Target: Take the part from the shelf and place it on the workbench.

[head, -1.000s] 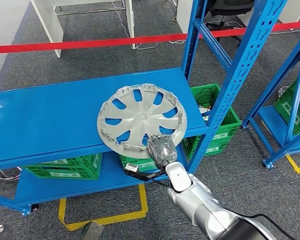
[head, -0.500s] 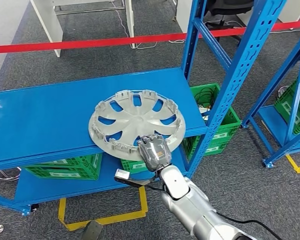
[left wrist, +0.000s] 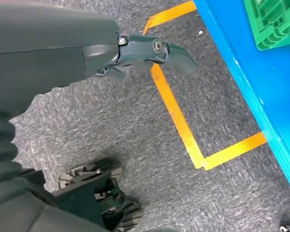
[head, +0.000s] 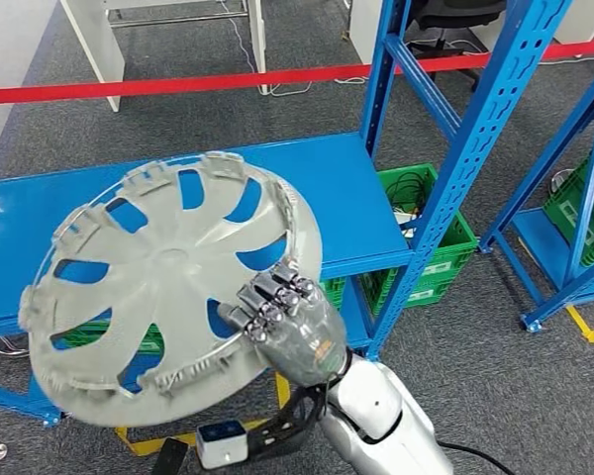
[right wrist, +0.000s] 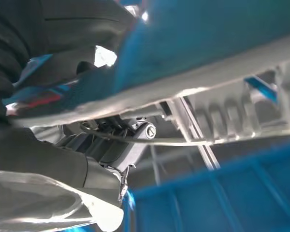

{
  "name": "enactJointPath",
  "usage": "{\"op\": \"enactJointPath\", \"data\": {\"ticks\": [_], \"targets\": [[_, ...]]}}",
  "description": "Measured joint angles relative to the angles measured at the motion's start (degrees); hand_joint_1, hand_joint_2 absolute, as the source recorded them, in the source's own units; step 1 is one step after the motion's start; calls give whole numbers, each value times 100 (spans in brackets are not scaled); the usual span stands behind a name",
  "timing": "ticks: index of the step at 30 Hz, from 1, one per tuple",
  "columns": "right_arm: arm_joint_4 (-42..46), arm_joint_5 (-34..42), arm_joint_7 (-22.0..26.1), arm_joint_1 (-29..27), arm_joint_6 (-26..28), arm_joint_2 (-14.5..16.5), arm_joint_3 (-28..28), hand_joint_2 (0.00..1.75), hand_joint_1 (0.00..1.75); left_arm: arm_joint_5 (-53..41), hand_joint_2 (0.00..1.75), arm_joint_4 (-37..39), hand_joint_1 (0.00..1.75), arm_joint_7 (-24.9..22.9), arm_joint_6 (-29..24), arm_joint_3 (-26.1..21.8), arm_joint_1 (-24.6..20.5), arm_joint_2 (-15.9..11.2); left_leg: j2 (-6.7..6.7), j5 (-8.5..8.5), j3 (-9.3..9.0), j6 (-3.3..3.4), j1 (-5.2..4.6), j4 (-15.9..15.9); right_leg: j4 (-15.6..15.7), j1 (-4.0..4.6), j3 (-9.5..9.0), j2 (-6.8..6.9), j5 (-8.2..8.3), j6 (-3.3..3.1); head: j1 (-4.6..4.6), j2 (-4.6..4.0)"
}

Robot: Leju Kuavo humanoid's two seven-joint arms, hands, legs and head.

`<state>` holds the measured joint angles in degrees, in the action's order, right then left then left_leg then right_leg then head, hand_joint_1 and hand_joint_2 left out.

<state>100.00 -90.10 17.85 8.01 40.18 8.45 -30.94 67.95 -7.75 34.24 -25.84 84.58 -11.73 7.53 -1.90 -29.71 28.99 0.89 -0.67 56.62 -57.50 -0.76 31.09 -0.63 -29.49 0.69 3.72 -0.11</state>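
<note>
Now the part (head: pixel 167 287), a silver wheel cover, is gripped at its near rim by the right hand (head: pixel 290 327), fingers (head: pixel 275 297) curled over the edge. It is held tilted, apparently clear of the blue shelf (head: pixel 353 198), extending left of the grip. Left hand (left wrist: pixel 151 48) hangs empty, fingers apart.

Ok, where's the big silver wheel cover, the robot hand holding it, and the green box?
wheel cover (head: pixel 167 267), head view, its centre hub.
right hand (head: pixel 290 322), head view, the knuckles.
green box (head: pixel 444 242), head view, its side wall.
</note>
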Motion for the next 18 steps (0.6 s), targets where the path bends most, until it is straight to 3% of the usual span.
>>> {"op": "enactJointPath", "data": {"ticks": [6, 18], "targets": [[1127, -6, 429, -300, -9, 141, -32, 175, 175, 109, 175, 0, 0, -46, 44, -66, 23, -43, 1, 0, 1, 1, 0, 1, 0, 0, -1, -1, 1, 1, 1, 0], [2030, -193, 472, -449, -55, 181, 56, 175, 175, 228, 175, 0, 0, -517, -51, -151, 60, -62, 1, 0, -2, 0, -1, 6, 0, 0, -4, -2, 5, 3, -6, 0]]}}
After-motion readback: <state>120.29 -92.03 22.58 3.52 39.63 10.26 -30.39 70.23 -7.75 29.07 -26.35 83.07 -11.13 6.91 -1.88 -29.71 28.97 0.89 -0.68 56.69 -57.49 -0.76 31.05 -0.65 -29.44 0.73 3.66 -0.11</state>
